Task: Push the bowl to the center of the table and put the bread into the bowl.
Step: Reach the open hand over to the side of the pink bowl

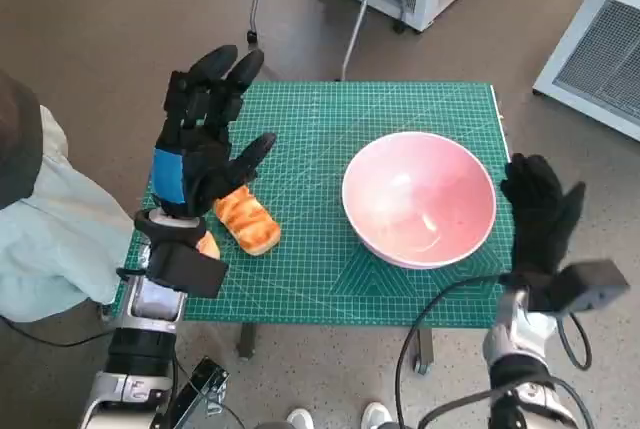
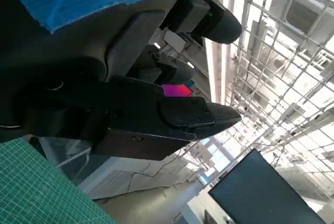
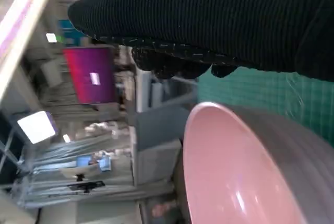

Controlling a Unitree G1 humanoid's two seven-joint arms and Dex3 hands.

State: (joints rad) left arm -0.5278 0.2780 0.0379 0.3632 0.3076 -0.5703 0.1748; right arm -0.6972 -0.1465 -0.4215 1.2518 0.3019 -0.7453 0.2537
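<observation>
Table (image 1: 330, 279) covered by a green gridded cutting mat, seen steeply from above in the head view. Pink bowl (image 1: 419, 197) stands upright on the right half of the mat, nearer the right edge than the middle, and holds nothing. Bread (image 1: 246, 219), a golden-brown striped piece, lies flat on the left part of the mat, well apart from the bowl. Left robot hand (image 1: 205, 139), black with blue tape over its back, is raised above the left side of the table with its fingers spread wide and nothing in its grasp; its lower edge overlaps the near end of the bread in the head view, but it is well above the bread and not touching it. Right robot hand (image 1: 540, 211), in the black knitted glove, is held upright just beside the bowl's right rim, at the table's right edge, fingers apart and holding nothing; whether it touches the bowl cannot be told. In the right wrist view the glove (image 3: 219, 20) spans one side of the picture and the bowl's pink rim (image 3: 235, 182) lies close under it. Left wrist view: taped back, black fingers (image 2: 198, 114) and a corner of the mat (image 2: 36, 187).
</observation>
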